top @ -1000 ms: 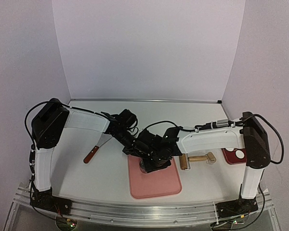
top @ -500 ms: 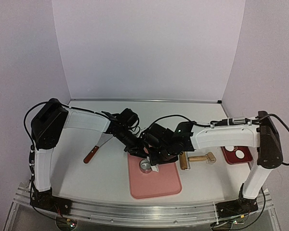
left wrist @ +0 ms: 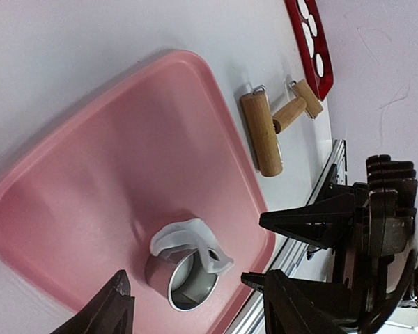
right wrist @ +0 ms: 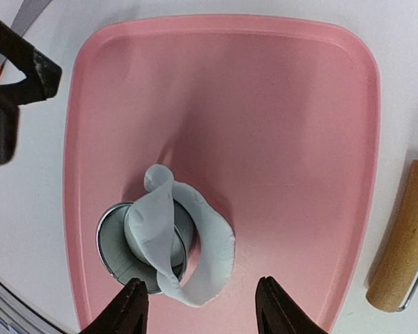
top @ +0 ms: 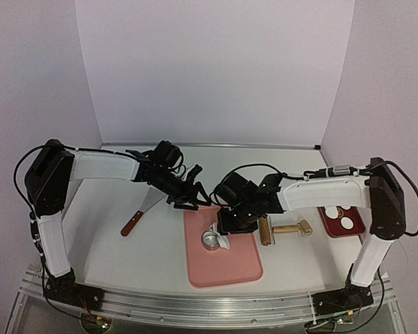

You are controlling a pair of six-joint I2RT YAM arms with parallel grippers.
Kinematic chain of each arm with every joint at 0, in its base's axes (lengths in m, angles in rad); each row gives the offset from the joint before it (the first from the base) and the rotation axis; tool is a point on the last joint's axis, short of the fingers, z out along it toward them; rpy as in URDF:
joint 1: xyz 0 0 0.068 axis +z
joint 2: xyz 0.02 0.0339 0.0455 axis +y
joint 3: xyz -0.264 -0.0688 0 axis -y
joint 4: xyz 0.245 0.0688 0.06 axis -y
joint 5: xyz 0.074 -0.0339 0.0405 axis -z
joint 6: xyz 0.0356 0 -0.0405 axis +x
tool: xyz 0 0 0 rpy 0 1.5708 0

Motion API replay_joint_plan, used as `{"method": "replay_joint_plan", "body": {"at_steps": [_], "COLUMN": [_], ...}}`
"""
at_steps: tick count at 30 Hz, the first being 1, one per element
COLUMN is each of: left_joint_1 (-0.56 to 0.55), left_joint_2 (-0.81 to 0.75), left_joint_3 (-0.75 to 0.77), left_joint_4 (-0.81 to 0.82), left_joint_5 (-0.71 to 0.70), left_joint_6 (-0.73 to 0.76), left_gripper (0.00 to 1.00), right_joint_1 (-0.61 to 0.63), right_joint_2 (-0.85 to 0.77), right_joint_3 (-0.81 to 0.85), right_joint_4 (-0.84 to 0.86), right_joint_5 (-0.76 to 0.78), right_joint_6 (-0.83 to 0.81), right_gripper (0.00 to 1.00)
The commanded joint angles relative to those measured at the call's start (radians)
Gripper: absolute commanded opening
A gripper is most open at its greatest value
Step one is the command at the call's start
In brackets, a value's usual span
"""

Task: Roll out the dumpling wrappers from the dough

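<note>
Claws were both open and empty, left claw [left wrist: 184, 278] and right claw [right wrist: 198, 287] hanging by the tray [right wrist: 265, 104], dough [right wrist: 198, 240] draped over the cutter [right wrist: 113, 259].

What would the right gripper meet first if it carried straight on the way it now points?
Most likely the dough, draped over the ring cutter on the pink tray: it lies just ahead of the open jaws of the right gripper. Depth is hard to judge from the wrist view.
</note>
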Motion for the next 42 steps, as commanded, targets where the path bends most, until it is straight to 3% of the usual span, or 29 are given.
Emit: {"method": "replay_joint_plan", "body": {"at_steps": [1, 11, 16, 25, 42], "left_joint_1": [0.028, 0.017, -0.009, -0.052, -0.105], "left_joint_2": [-0.063, -0.055, -0.034, 0.027, 0.11], "left_joint_3": [-0.038, -0.054, -0.047, -0.01, 0.066], "left_joint_4": [-0.011, -0.117, -0.167, -0.222, -0.263], "left_joint_5": [-0.03, -0.017, 0.017, 0.053, 0.019], "left_joint_6": [-0.002, 0.141, 0.225, 0.287, 0.316], "left_gripper": [0.62, 0.61, 0.6, 0.6, 0.57], "right_joint_1": [-0.01, -0.021, -0.023, -0.023, -0.023], "right_joint_2": [0.066, 0.078, 0.081, 0.056, 0.005], "right_joint_3": [0.048, 0.047, 0.047, 0.036, 0.014], "right_joint_4": [0.047, 0.046, 0.045, 0.036, -0.062], "right_joint_5": [-0.095, -0.108, -0.111, -0.088, 0.054], "right_joint_6": [-0.043, -0.04, -0.043, -0.028, 0.063], "right_gripper": [0.49, 0.37, 0.21, 0.04, 0.0]}}
